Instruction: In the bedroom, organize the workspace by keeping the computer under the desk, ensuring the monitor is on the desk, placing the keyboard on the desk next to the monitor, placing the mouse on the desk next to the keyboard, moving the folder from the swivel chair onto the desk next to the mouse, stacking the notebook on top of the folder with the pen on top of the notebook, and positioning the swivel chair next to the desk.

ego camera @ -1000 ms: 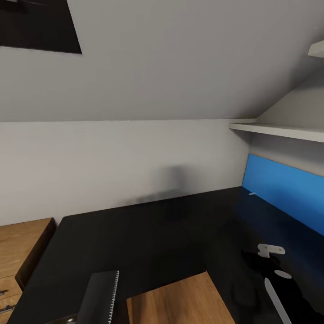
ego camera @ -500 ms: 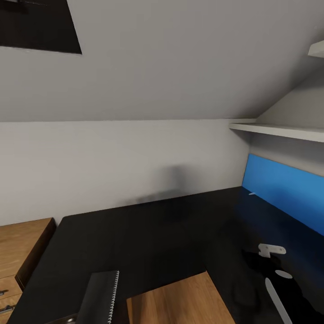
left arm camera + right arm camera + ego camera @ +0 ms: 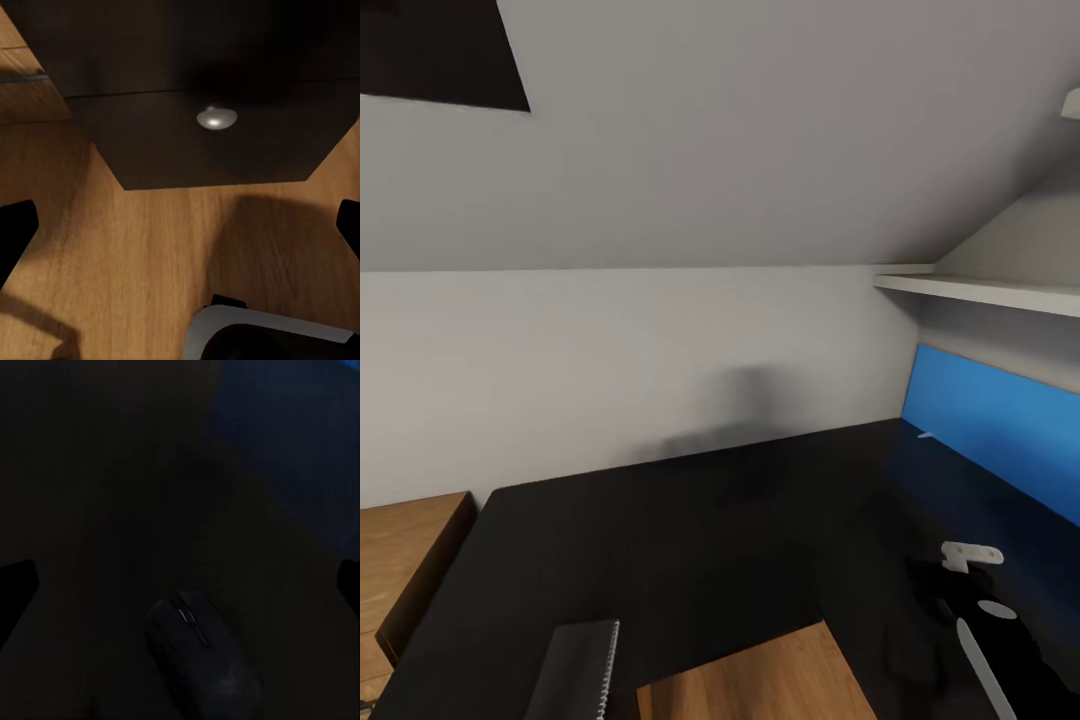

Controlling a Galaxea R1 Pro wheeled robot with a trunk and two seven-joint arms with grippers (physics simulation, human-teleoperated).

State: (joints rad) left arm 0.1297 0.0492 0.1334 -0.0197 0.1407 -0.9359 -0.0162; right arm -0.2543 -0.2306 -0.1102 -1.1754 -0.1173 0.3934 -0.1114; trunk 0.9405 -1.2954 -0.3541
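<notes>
Where my head looks down, the desk [image 3: 690, 540] spreads black, notebook [image 3: 575, 670] at its near edge. Left claw [image 3: 180, 225] released, wide over wood floor [image 3: 112, 255], facing a drawer knob [image 3: 217, 118]. Right claw [image 3: 180, 585] released above the mouse [image 3: 202, 660], lying on the desk, long axis diagonal.

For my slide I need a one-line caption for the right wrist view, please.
Right wrist camera over the glossy black desk, the black mouse lying between the open jaws.
</notes>
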